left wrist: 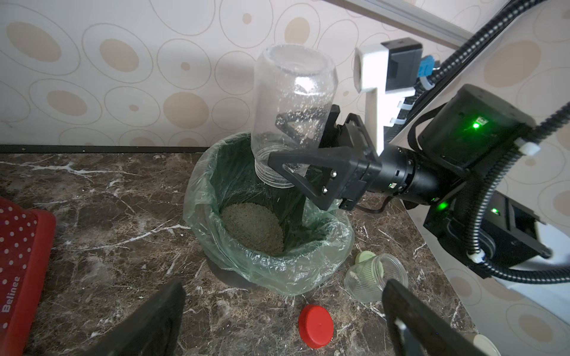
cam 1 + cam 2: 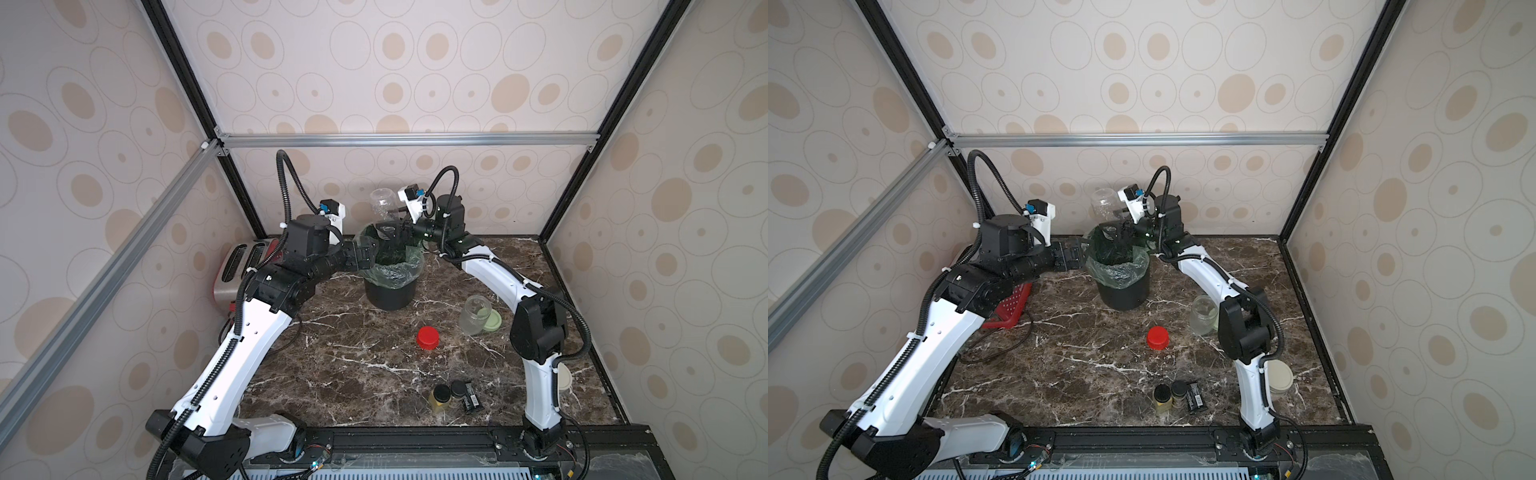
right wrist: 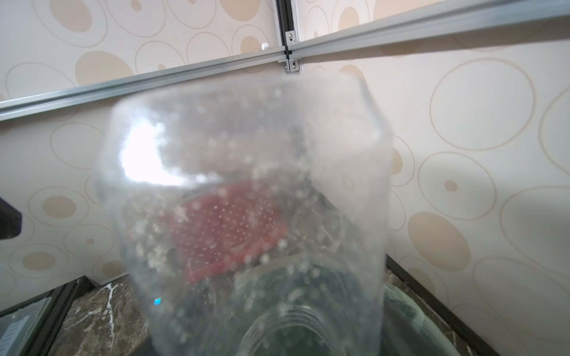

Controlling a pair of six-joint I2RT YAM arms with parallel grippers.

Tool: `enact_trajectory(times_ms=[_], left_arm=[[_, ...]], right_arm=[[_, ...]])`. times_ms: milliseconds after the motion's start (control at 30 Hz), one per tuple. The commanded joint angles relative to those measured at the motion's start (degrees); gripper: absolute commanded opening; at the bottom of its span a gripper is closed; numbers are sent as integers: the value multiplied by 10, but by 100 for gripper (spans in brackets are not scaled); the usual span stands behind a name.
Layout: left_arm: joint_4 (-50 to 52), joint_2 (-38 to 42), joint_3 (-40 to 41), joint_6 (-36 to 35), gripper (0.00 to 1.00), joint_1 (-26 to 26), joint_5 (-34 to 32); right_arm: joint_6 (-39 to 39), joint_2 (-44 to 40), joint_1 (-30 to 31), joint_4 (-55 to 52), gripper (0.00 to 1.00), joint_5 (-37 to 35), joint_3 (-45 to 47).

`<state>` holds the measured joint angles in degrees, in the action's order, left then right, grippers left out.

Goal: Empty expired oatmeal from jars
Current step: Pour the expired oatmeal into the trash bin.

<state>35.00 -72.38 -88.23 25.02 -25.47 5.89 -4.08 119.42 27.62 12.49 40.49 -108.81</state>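
Seen in a top view, the marble table (image 2: 353, 374) carries a red toaster (image 2: 239, 266) at 9 o'clock and a black bin (image 2: 388, 295) toward 12, lined with a green bag (image 1: 277, 277). The right gripper (image 1: 276, 138) clamps a jar (image 1: 293, 92) upside down and tilted, its mouth over the bin and its walls speckled. The left gripper (image 2: 370, 255) gapes wide and empty just beside the bin's 9 o'clock rim. At 3 an empty jar (image 2: 473, 313) stands upright just beside a green lid (image 2: 492, 321). At 4 a beige-lidded jar (image 2: 1279, 376) sits half hidden by the right arm (image 2: 1250, 382). The oatmeal (image 1: 253, 226) lies heaped in the bag. A red lid (image 2: 429, 337) lies near centre, and two small bottles (image 2: 441, 397) stand at 6
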Motion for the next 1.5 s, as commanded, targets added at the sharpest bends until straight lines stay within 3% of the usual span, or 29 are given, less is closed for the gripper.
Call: enact_trajectory(times_ms=[0,167,433,667,800,933,1133,1267,1400,1467], left_arm=[[-12,17,2,-10,99,0,-5],[-12,17,0,-10,99,0,-1],[-20,8,-10,-9,99,0,10],[-23,2,-19,-12,99,0,25],[-25,5,-18,-13,99,0,25],[-23,3,-17,-15,99,0,26],[-12,-11,-39,-18,99,0,33],[-24,-12,-41,-17,99,0,38],[-1,-38,-76,-30,99,0,43],[8,-57,-100,-32,99,0,59]], right_arm=[[39,-15,-1,37,0,50,5],[65,-73,-1,73,0,50,45],[143,-12,-1,19,0,73,45],[235,-60,0,-16,0,111,29],[273,-47,-2,-49,0,107,23],[253,3,-11,-51,0,115,6],[270,-47,-10,-8,0,123,36],[295,-15,-15,-121,0,143,-36],[240,-59,-10,18,0,165,57],[252,-71,-6,-2,0,164,60]])
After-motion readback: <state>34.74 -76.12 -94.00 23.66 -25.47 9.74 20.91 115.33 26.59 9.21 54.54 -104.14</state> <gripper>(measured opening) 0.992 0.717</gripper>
